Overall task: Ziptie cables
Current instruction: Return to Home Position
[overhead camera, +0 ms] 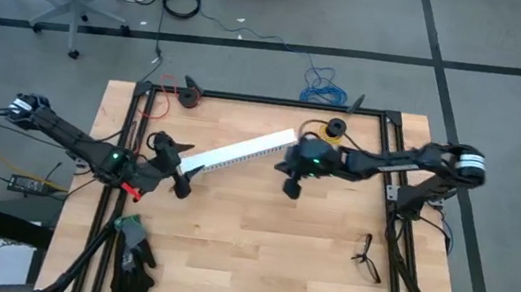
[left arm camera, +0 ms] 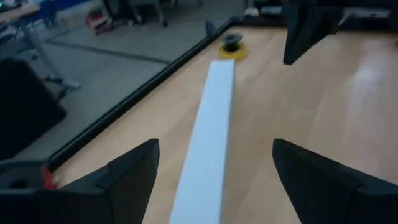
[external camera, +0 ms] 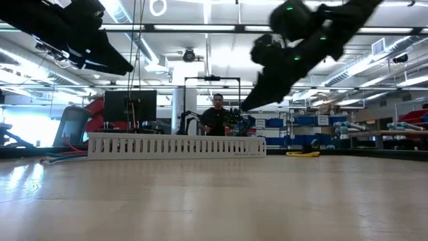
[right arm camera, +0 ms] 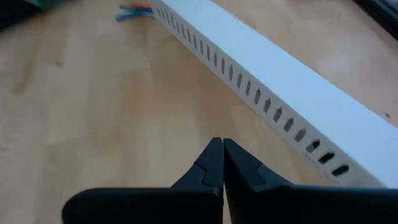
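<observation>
A long white slotted channel (overhead camera: 240,150) lies slantwise on the wooden table. The cables show only as coloured wire ends (right arm camera: 134,11) on the table by the channel's left end, also in the low view (external camera: 61,158). The ziptie is out of view. My left gripper (left arm camera: 214,180) hangs open above the channel's left end. One finger stands off to each side of the channel, neither touching it. My right gripper (right arm camera: 222,162) is shut and empty. It hangs clear of the table on the near side of the channel's right end (overhead camera: 291,185).
A yellow wire spool (overhead camera: 335,131) sits at the far right of the table. Black gloves (overhead camera: 130,255) lie at the near left. A small black forked object (overhead camera: 367,256) lies at the near right. Black frame rails (overhead camera: 267,99) edge the table. A person (external camera: 215,117) stands beyond the far edge.
</observation>
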Controlling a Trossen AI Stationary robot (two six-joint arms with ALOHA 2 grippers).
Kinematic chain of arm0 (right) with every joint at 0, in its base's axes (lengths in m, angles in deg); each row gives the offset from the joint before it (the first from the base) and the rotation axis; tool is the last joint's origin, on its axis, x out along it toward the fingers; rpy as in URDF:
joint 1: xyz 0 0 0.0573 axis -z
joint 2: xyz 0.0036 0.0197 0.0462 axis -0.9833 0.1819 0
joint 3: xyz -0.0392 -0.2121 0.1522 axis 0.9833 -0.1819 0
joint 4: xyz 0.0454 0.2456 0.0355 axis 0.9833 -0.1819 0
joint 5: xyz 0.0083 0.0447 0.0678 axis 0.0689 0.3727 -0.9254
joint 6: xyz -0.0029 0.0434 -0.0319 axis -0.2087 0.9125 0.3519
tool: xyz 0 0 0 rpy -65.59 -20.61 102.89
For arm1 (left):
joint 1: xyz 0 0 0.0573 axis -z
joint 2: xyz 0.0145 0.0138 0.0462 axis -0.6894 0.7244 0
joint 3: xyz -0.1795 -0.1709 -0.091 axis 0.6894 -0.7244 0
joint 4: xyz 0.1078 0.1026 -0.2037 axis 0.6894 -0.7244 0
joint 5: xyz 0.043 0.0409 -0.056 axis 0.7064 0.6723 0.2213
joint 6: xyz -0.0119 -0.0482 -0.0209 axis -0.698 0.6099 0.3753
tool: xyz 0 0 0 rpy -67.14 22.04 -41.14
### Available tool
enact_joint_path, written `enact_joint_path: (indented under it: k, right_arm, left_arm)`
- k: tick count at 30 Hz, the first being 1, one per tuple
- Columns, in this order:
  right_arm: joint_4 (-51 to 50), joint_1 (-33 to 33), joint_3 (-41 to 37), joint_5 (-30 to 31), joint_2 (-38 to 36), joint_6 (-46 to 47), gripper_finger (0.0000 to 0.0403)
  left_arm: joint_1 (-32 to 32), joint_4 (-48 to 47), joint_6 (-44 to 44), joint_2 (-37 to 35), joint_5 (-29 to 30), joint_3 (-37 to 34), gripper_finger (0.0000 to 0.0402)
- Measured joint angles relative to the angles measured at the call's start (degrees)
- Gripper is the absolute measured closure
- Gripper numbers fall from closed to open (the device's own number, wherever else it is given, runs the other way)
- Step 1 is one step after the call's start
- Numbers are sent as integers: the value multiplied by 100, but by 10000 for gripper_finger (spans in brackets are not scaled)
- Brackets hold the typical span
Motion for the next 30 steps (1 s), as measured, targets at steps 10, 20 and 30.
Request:
enact_joint_path:
  k: [10, 20, 30]
  right_arm:
    - [1272, -120, -1818, 216, -1620, 336, 403]
    - [2080, 564, -2518, -1598, -1929, 321, 403]
    - [2166, 1271, -2625, -1821, -2153, 182, 403]
  left_arm:
    - [-19, 3937, -1238, -41, -794, -1540, 78]
    - [-672, 4797, -1496, -911, -1215, -2519, 78]
    - [-1798, 3823, -2025, -2325, -2130, -2543, 78]
